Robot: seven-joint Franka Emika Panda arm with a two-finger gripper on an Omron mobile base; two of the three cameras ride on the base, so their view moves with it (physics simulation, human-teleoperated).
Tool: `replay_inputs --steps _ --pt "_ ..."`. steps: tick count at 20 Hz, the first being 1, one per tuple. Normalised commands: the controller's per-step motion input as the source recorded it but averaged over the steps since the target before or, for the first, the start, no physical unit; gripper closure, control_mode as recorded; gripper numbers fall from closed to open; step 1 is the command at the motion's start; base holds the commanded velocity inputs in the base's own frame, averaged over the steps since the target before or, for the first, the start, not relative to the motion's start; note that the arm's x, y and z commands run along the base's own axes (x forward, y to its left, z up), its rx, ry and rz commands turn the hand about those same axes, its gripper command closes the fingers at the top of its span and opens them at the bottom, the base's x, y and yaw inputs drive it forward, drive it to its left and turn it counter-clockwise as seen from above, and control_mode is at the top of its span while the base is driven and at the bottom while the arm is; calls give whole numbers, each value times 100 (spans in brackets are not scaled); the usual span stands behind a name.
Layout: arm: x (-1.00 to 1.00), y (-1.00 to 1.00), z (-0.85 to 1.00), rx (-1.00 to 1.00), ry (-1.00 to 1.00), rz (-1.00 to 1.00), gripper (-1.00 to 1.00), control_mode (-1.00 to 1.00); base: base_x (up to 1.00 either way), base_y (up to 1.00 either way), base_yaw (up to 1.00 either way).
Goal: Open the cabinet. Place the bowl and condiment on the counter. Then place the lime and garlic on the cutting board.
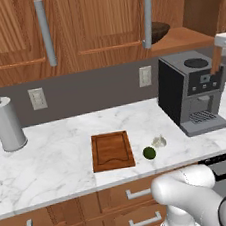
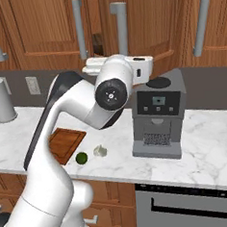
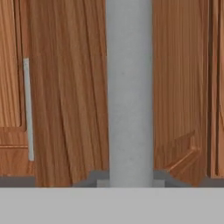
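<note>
Hand view has the end effector [image 3: 130,179] right on the tall grey handle [image 3: 129,87]. One dark fingertip [image 3: 99,178] presses against each side of the bar, so I'd call it clamped on the handle, low down on the bar. Behind it is the reddish-brown door of the cabinet [image 3: 70,109].

My two cents on doing the pull well: keep the bar centred between the tips and don't just yank straight back. The door swings on a hinge, so the hand should follow an arc and turn with the door, otherwise the bar twists out of the grip. Gripping this low on the bar gives less margin if it slips downward, so go slow and steady. I'd also keep the elbow clear of the coffee machine [image 1: 193,92], which sits right under that cabinet at the back edge of the counter [image 1: 51,163].

Left base view shows a gap in the cabinet where the dark bowl [image 1: 159,30] peeks out on the shelf. I can't make out the condiment. The lime [image 1: 149,153] and garlic [image 1: 159,141] sit close together toward the counter's front edge, just beside the cutting board [image 1: 111,150], between it and the coffee machine. Neither is on the board yet.
</note>
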Motion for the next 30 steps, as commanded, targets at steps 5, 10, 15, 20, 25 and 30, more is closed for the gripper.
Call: replay_inputs --steps 5,10,15,20,25,30 --pt "-7 -6 -5 0 1 0 -100 -100 0 0 0" --pt "-33 0 0 0 -2 0 -100 -100 0 0 0" --pt "-60 0 0 0 -7 0 -100 -100 0 0 0" --pt "-75 15 0 -4 -8 1 -100 -100 0 0 0" --pt "-56 35 0 -12 -5 0 -100 -100 0 0 0" --pt "-28 45 0 -13 0 0 -100 -100 0 0 0"
